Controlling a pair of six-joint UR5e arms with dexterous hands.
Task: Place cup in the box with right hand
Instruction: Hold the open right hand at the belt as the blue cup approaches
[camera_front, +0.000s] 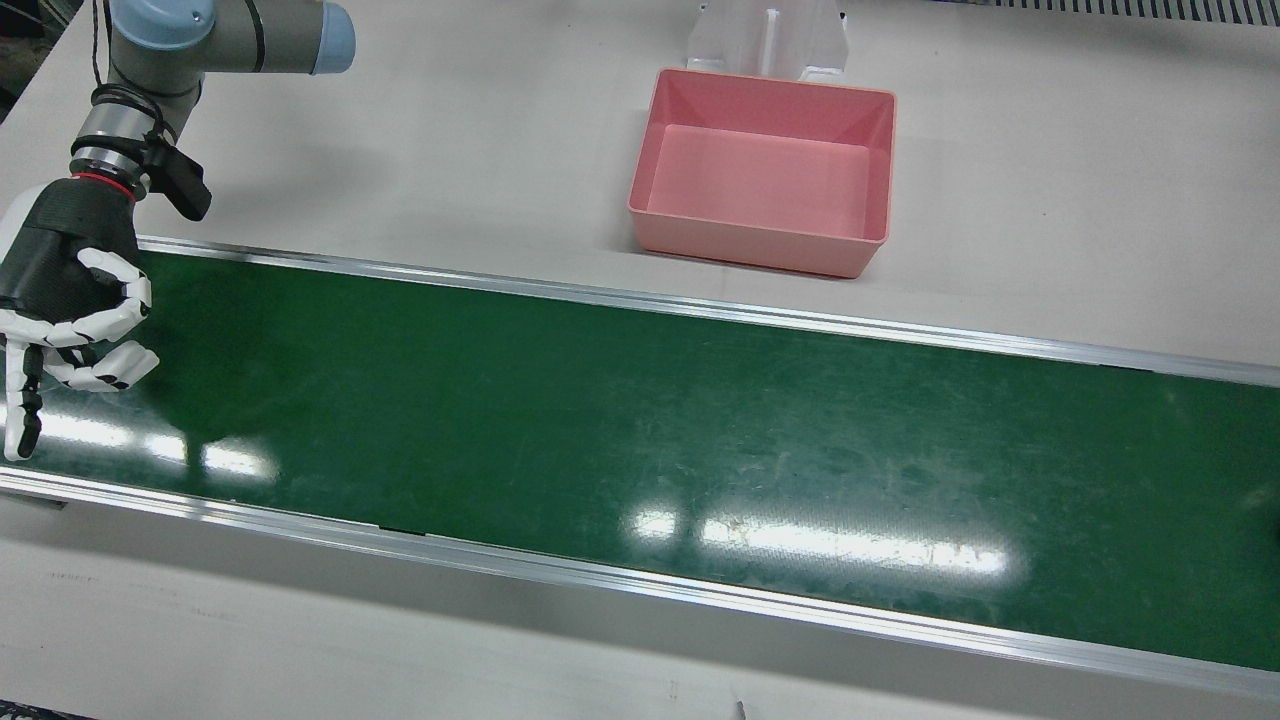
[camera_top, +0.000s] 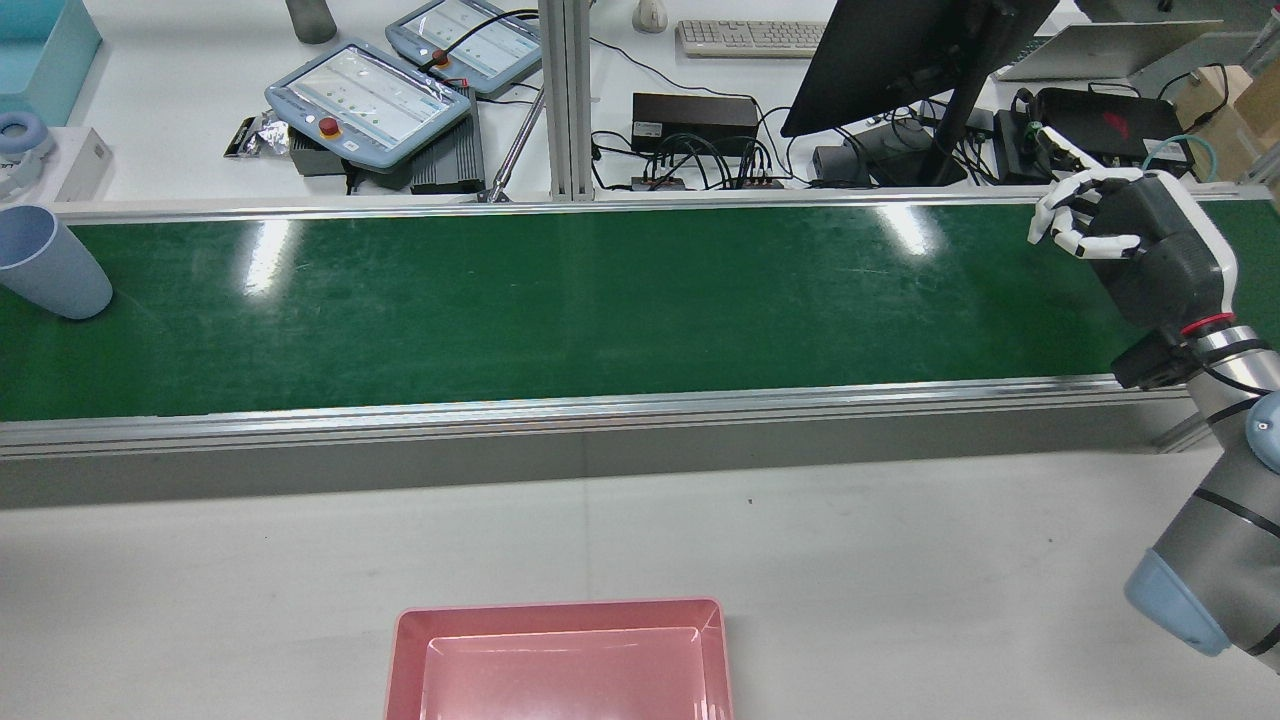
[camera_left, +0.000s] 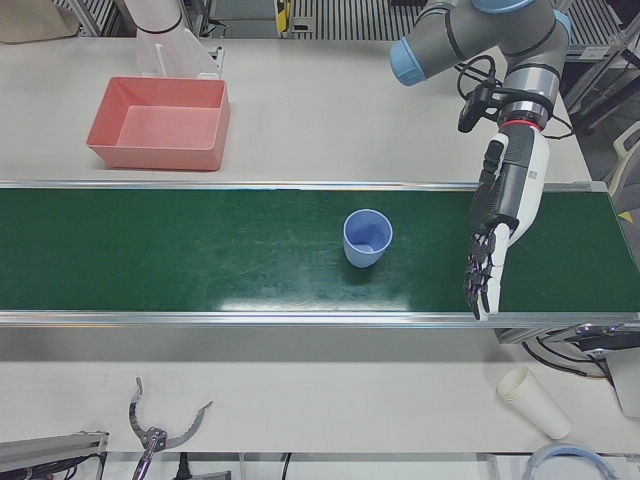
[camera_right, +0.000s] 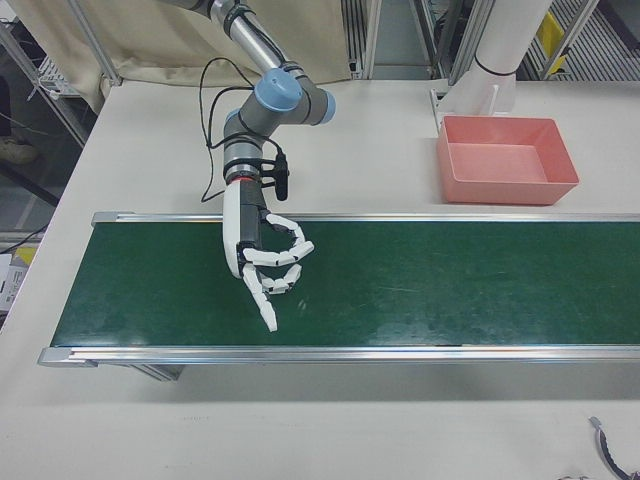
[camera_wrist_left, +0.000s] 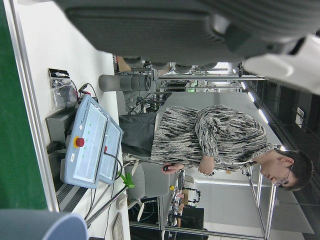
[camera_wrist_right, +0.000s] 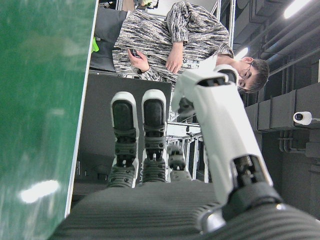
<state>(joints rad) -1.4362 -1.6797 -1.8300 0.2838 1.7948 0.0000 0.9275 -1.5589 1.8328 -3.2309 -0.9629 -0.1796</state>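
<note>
A light blue cup (camera_left: 367, 238) stands upright on the green belt (camera_left: 200, 260), mouth up; in the rear view this cup (camera_top: 45, 262) is at the belt's far left end. The pink box (camera_front: 765, 170) sits empty on the white table beside the belt, and also shows as the box (camera_right: 505, 158) at the back right. My right hand (camera_front: 70, 300) hovers over the opposite end of the belt, far from the cup, fingers loosely curled and holding nothing. My left hand (camera_left: 498, 225) hangs to the right of the cup, fingers stretched out nearly level, apart from it.
A white arm pedestal (camera_front: 765, 35) stands just behind the box. Stacked white paper cups (camera_left: 533, 400) and pliers (camera_left: 150, 435) lie on the near table. Teach pendants (camera_top: 370, 100) and a monitor (camera_top: 900, 50) sit beyond the belt. A person (camera_wrist_left: 210, 145) stands there.
</note>
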